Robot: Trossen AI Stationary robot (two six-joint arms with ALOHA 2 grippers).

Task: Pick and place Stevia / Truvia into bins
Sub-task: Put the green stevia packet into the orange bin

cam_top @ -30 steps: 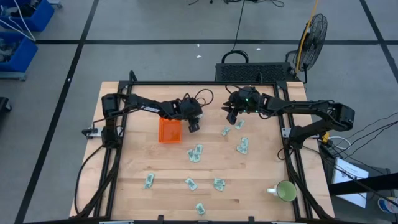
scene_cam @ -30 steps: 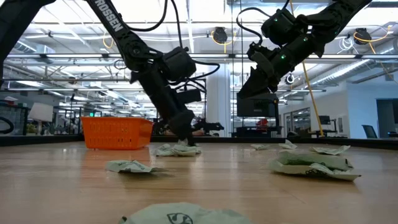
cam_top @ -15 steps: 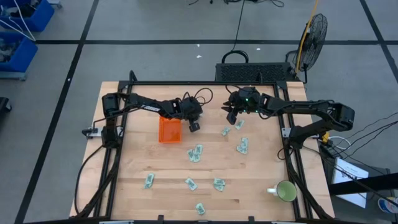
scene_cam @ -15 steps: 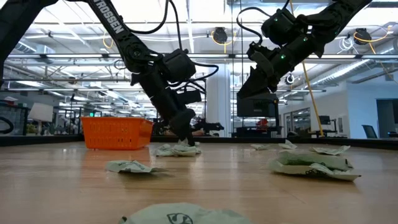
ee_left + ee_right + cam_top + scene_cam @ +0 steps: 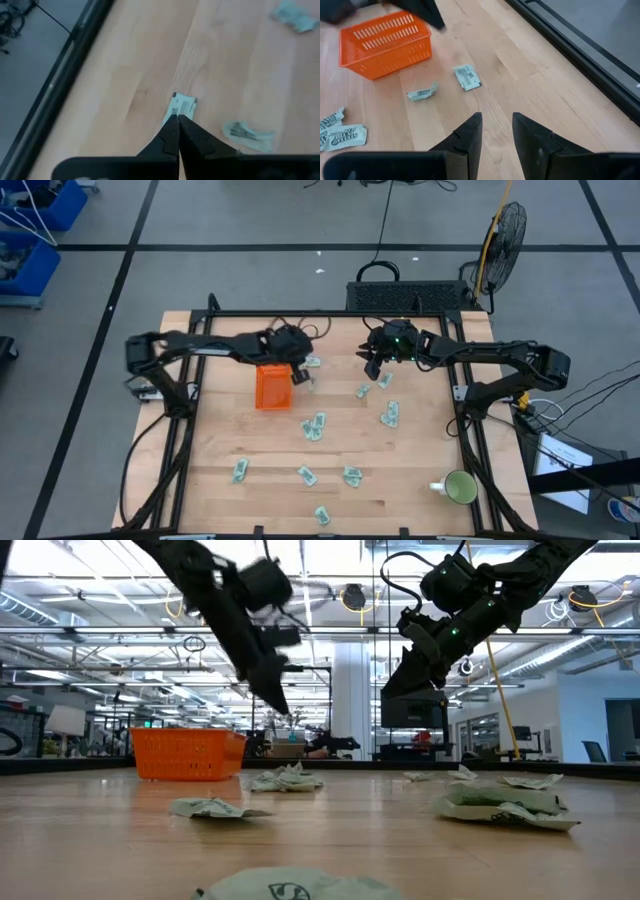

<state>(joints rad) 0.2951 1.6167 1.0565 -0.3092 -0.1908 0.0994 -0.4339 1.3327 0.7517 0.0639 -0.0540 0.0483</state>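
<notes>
My left gripper [image 5: 299, 374] is shut and empty, raised above the table by the right side of the orange bin [image 5: 272, 388]; the low view shows its tips [image 5: 283, 710] well above the wood. Past its tips in its wrist view [image 5: 176, 118], a flat green-and-white sachet [image 5: 181, 106] and a crumpled one [image 5: 247, 135] lie on the table. My right wrist view shows the same flat sachet [image 5: 467, 77] and crumpled sachet [image 5: 422, 93] beside the bin [image 5: 385, 45]. My right gripper [image 5: 372, 367] hovers open [image 5: 497, 117] to their right. Several more sachets [image 5: 315, 427] are scattered nearer the near edge.
A round green mug [image 5: 460, 488] stands at the near right corner. Two sachets [image 5: 363, 391] lie below my right gripper and a pile [image 5: 390, 415] sits right of centre. A black frame [image 5: 300, 313] borders the table. Bare wood lies left of the bin.
My left gripper has risen from the sachets by the bin's right side, where its tips were down at the table, and drifted slightly toward the far left. The sachets stayed on the table and now show uncovered.
</notes>
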